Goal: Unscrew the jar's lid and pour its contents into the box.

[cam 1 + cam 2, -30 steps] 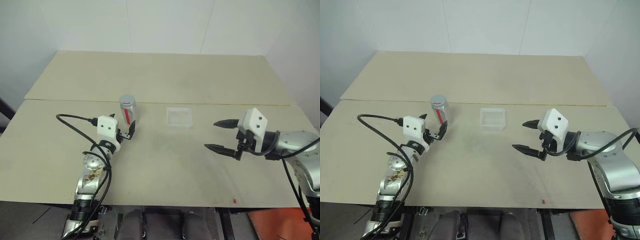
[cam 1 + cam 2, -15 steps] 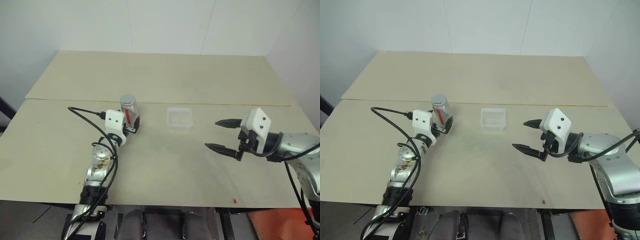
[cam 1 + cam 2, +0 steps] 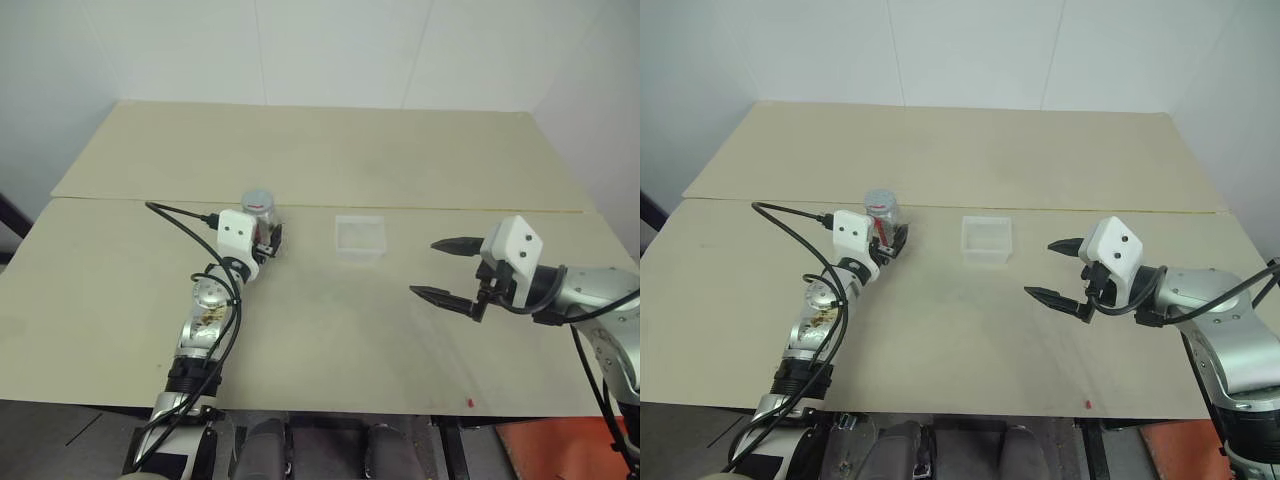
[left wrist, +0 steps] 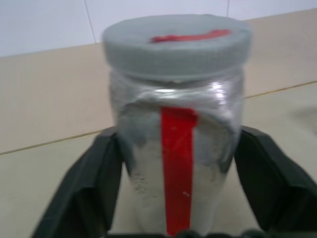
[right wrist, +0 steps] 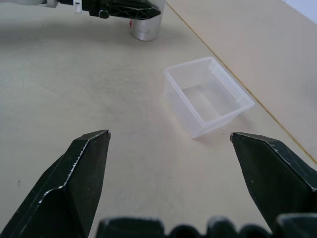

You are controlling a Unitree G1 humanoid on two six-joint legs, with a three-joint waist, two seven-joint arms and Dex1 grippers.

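The jar (image 4: 177,163), clear with a white label and a red stripe, stands upright on the table left of centre. The grey lid (image 4: 176,44) is on it, with a red mark on top. My left gripper (image 3: 267,238) is shut on the jar, and its black fingers (image 4: 94,188) press the jar's sides below the lid. The label and lid hide the contents. The clear box (image 5: 220,121) sits open and upright to the right of the jar (image 3: 259,215). My right gripper (image 3: 424,268) hovers open to the right of the box (image 3: 360,250), its fingers spread wide and nothing between them.
A seam (image 3: 450,208) runs across the beige table behind the jar and box. A small red speck (image 3: 470,402) lies near the front edge at the right. A black cable (image 3: 180,215) loops from my left wrist.
My left gripper moved forward around the jar and shut on it. The right gripper stayed where it was, open.
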